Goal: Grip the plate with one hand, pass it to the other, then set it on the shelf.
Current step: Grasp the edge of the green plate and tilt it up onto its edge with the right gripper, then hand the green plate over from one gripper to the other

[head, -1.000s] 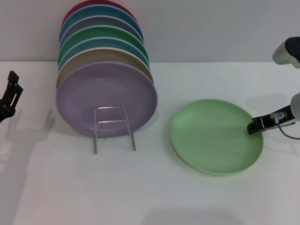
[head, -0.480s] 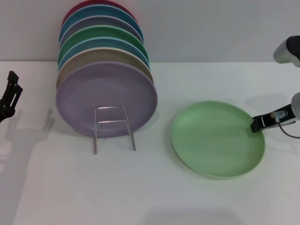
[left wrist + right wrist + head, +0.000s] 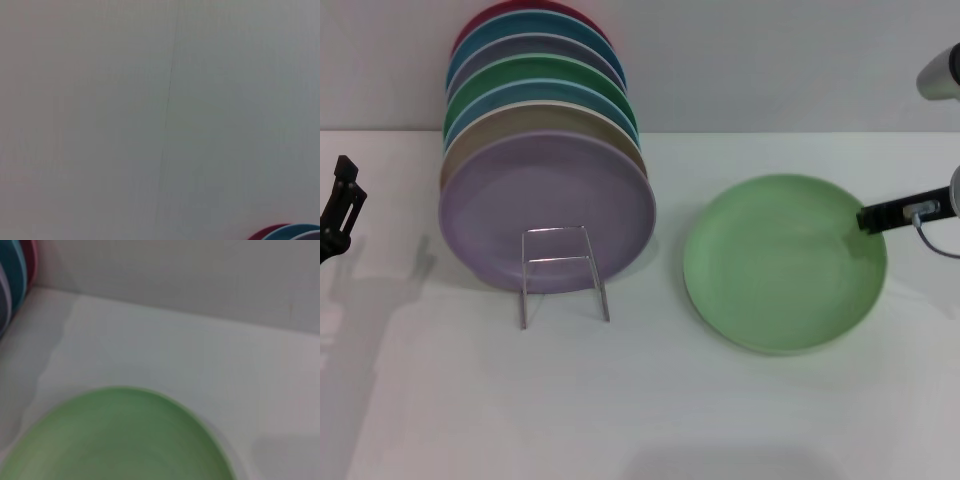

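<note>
Left gripper, black, parked at the far left edge of the head view, well left of the thin silver wire rack; whether its fingers stand wide or narrow cannot be told. Rack itself holds a leaning stack of upright plates, a lavender-purple plate foremost, with one free pair of wire loops in front of that plate. White tabletop lies bare between rack and the round matte pastel-green plate, which sits to the right of the rack, well apart from it, its right side seemingly raised off the table. Right gripper is clamped on the green plate's right rim, reaching in from the right edge, so the plate extends leftward from that claw, toward the rack and the other arm. Right wrist view shows the plate's rim, table beyond and the stacked plates' edges. Judgement: right arm is the nearer and has the grip; the handover needs the plate carried left across the open table between plate and rack, where the left claw must travel farther to meet it. Free room looks ample; the stacked plates' edges are the nearest hazard.
</note>
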`<state>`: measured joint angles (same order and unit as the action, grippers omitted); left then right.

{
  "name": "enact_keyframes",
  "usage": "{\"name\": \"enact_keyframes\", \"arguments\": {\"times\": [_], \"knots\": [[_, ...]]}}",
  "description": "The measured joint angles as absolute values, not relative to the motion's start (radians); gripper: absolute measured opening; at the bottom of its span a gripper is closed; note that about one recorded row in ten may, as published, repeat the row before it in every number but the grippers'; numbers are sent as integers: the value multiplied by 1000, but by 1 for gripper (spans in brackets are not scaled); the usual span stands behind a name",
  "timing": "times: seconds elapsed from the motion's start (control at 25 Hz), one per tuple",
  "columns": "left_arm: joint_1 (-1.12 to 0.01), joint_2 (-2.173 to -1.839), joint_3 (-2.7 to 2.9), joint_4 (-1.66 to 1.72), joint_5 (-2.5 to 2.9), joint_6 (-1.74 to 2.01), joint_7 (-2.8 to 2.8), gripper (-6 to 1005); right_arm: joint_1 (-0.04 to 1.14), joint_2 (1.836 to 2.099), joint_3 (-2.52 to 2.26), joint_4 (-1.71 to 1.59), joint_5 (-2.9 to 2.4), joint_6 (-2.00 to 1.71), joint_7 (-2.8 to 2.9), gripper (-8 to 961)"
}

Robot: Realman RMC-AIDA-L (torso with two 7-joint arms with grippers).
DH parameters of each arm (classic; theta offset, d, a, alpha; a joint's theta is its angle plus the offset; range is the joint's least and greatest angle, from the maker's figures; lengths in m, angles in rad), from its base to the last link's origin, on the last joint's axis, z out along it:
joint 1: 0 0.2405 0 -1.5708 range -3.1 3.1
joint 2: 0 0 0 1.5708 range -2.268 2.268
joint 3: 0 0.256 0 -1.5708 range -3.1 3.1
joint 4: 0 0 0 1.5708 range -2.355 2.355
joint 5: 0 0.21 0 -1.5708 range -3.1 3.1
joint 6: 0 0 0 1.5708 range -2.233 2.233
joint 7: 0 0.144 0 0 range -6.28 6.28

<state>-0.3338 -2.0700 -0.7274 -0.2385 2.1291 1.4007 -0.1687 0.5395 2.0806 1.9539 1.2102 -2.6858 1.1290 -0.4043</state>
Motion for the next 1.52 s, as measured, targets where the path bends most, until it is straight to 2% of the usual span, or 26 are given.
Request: {"name": "enact_keyframes", "arguments": {"times": [0.44, 0.64, 1.52], "knots": [[-333, -2071, -723, -236, 2129, 1401, -169, 831, 415, 2081, 1822, 1419, -2670, 984, -404, 18], [-329, -2071, -722, -235, 2129, 1401, -169, 831, 349, 2080, 1748, 1446, -2696, 808, -410, 18], [-319, -2070, -722, -235, 2129, 1401, -169, 831, 179, 2085, 1441, 1248, -2707, -72, -435, 19]]}}
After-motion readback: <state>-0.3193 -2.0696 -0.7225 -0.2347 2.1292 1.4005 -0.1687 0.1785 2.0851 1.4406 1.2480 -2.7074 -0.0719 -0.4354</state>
